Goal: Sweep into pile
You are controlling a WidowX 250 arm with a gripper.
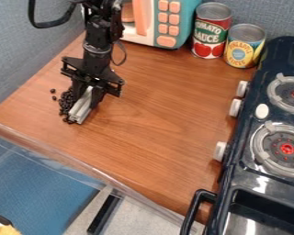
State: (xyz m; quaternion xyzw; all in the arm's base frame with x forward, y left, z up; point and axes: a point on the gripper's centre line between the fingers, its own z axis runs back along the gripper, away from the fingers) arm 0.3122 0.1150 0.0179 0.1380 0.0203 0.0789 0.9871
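Note:
My gripper (88,94) hangs at the left of the wooden counter, its fingers pointing down and closed on a light grey bar-shaped sweeping tool (81,110). The tool's lower end rests at or just above the counter and angles toward the front left. Against its left side lies a cluster of small dark beans (66,101). A couple of them sit slightly apart at the cluster's upper left, and a few lie by the tool's lower end. Part of the cluster may be hidden behind the gripper and the tool.
A toy microwave (161,20) stands at the back, with a tomato sauce can (211,32) and a yellow can (243,48) beside it. The toy stove (266,170) runs along the right side. The counter's front edge (106,179) slopes down toward the right.

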